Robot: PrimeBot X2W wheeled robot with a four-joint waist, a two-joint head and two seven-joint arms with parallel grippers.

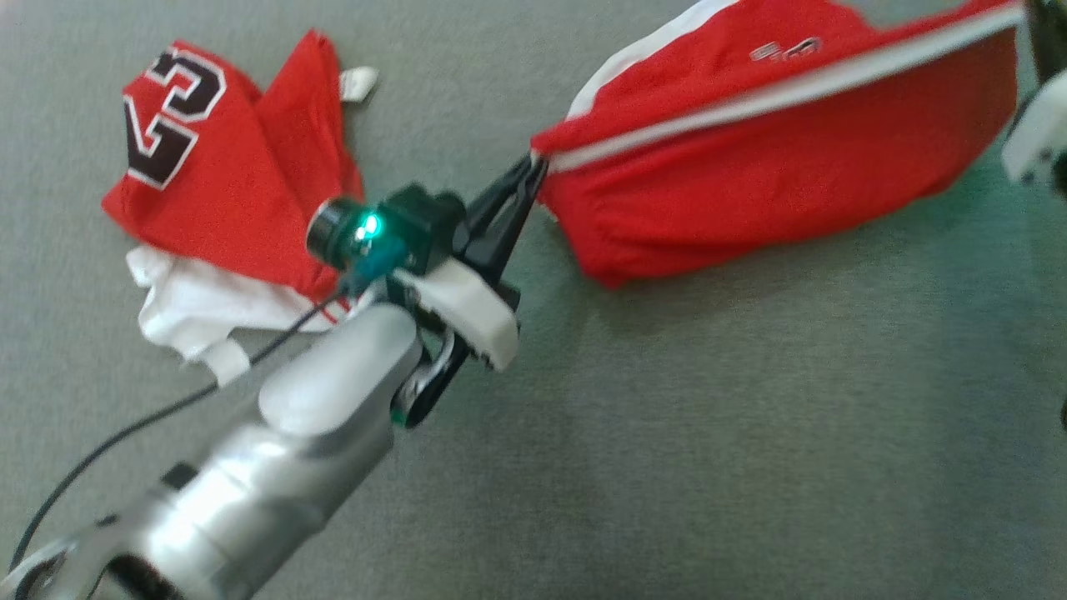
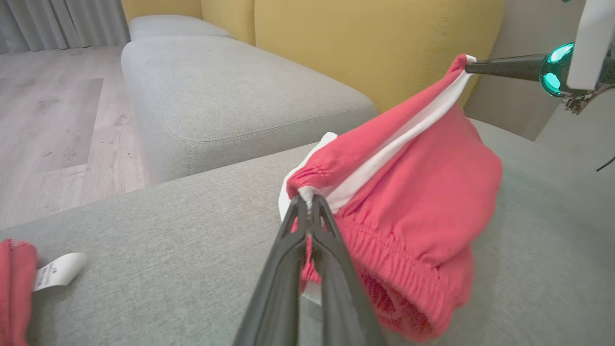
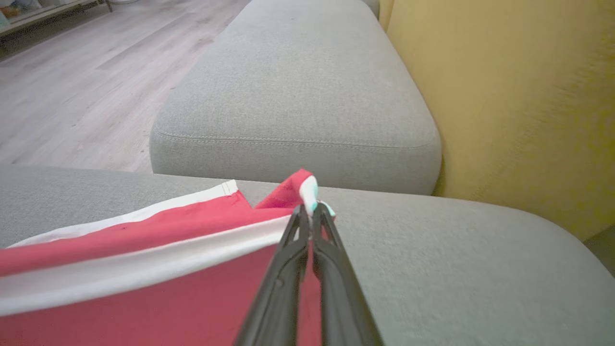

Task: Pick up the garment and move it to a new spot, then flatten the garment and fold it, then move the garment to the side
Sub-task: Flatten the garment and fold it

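Observation:
The garment (image 1: 750, 167) is a pair of red shorts with a white side stripe. It hangs stretched between my two grippers, just above the grey sofa cushion (image 1: 667, 433). My left gripper (image 1: 533, 167) is shut on the elastic waistband end. In the left wrist view the left gripper (image 2: 307, 199) pinches the gathered red cloth (image 2: 432, 182). My right gripper (image 1: 1021, 17) is shut on the opposite end, at the picture's top right. In the right wrist view the right gripper (image 3: 307, 209) clamps the white-edged corner of the shorts (image 3: 144, 288).
A crumpled red jersey (image 1: 225, 167) with the number 23 lies at the left on a white cloth (image 1: 192, 308), its white label (image 2: 57, 271) beside it. A second grey cushion (image 2: 230, 91), yellow backrest (image 2: 360, 43) and wooden floor (image 2: 57, 120) lie beyond.

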